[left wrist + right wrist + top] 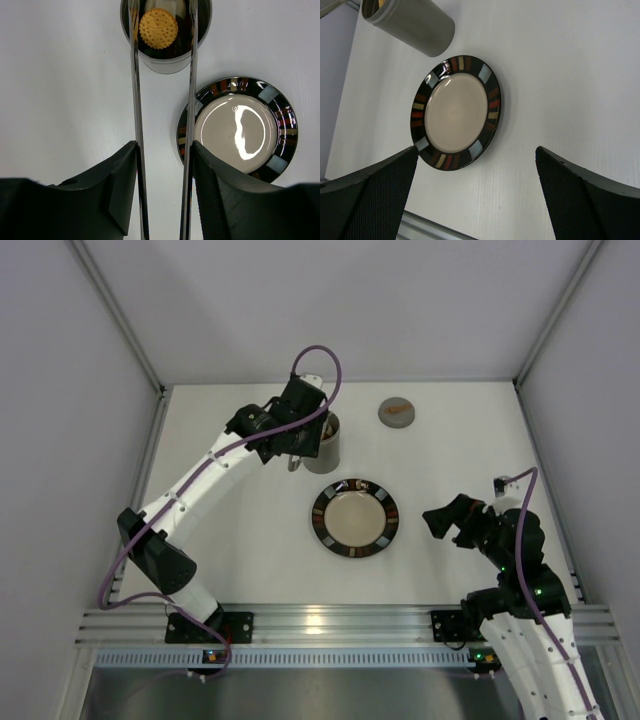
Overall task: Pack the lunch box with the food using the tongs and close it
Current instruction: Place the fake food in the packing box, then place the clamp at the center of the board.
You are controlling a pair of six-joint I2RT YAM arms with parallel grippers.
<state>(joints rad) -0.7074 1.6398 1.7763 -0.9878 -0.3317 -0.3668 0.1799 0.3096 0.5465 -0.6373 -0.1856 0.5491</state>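
My left gripper (164,146) is shut on the tongs (136,90), its fingers pressing on the two silver arms. The tongs' tips reach into the mouth of the lunch box (165,62), a grey canister standing upright. A round golden biscuit (158,28), a piece of the food, lies inside between the tips, with a gap to the right arm. From above, the left gripper (300,435) hangs just left of the lunch box (328,445). The right gripper (476,150) is open and holds nothing; it hovers right of the plate (455,112).
The dark-rimmed plate (354,517) sits mid-table with a bare cream centre. A flat grey lid with an orange mark (397,412) lies at the back, right of the lunch box. The right gripper (445,520) hangs near the plate's right side. Walls enclose the table.
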